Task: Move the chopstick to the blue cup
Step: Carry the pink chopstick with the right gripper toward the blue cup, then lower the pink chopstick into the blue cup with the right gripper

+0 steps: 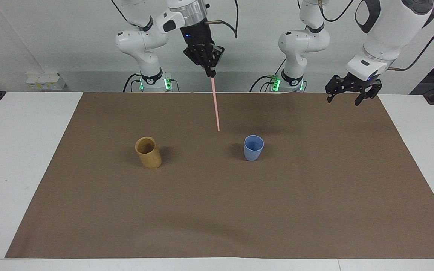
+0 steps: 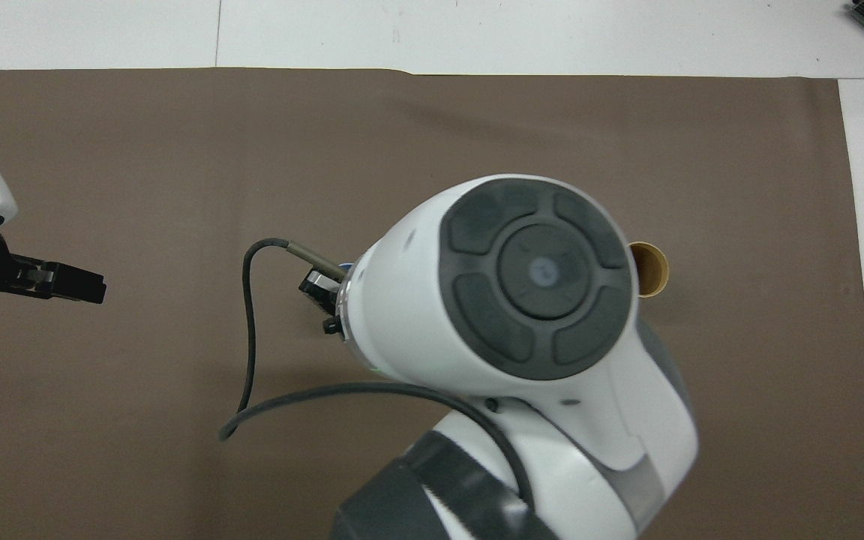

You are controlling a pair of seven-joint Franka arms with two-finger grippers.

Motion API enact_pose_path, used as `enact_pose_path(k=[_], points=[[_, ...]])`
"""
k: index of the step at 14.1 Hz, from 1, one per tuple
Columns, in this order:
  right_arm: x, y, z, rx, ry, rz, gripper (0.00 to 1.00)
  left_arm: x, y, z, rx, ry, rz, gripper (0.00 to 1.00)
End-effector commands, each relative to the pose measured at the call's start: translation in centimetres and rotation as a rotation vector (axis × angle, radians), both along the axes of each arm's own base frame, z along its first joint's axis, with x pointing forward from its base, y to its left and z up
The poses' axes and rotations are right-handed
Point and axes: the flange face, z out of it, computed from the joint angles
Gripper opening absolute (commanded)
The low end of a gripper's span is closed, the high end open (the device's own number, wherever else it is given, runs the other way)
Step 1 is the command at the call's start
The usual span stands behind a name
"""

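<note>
We judge the chopstick (image 1: 216,107) light, stiff and slippery, pinched at its top by the right gripper (image 1: 210,74), whose jaws are closed on it, while the left gripper (image 1: 349,96) waits with jaws wide.

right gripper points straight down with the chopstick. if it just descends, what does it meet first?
Probably the brown mat, not a cup. The right gripper hangs the chopstick with its tip short of the blue cup, toward the tan cup. Depth is uncertain.
</note>
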Motion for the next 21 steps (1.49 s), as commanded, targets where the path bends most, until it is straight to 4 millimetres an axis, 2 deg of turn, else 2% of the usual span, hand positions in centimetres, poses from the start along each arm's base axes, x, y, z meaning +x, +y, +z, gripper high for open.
enact_pose_path(k=[1, 5, 6, 8, 11, 16, 19, 20, 21], points=[[0.1, 2.0, -1.7, -0.035, -0.012, -0.001, 0.00, -0.3, 0.1, 0.8, -0.002, -0.003, 0.005, 1.00], [1.0, 2.5, -2.7, 0.009, -0.047, -0.012, 0.00, -0.4, 0.0, 0.9, -0.002, -0.005, 0.003, 1.00], [1.7, 2.0, -3.0, 0.010, -0.047, -0.019, 0.00, -0.4, 0.0, 0.9, 0.000, -0.005, 0.003, 1.00], [2.4, 2.5, -4.8, 0.010, -0.040, -0.026, 0.00, -0.3, 0.1, 0.9, -0.002, -0.006, 0.005, 1.00], [2.3, 3.0, -7.5, -0.011, -0.023, -0.017, 0.00, -0.3, 0.1, 0.9, -0.002, -0.006, 0.005, 1.00], [2.0, 2.4, -9.0, -0.026, 0.004, -0.011, 0.00, -0.3, 0.1, 0.9, -0.002, -0.006, 0.005, 1.00], [2.0, 2.7, -10.7, -0.025, 0.001, -0.009, 0.00, -0.3, 0.1, 0.9, -0.002, -0.006, 0.005, 1.00], [2.0, 2.7, -10.8, -0.026, 0.000, -0.003, 0.06, -0.3, 0.2, 0.9, -0.002, -0.006, 0.006, 1.00], [2.0, 2.7, -10.7, -0.025, -0.001, -0.003, 0.24, -0.3, 0.1, 0.9, -0.002, -0.005, 0.005, 1.00]])
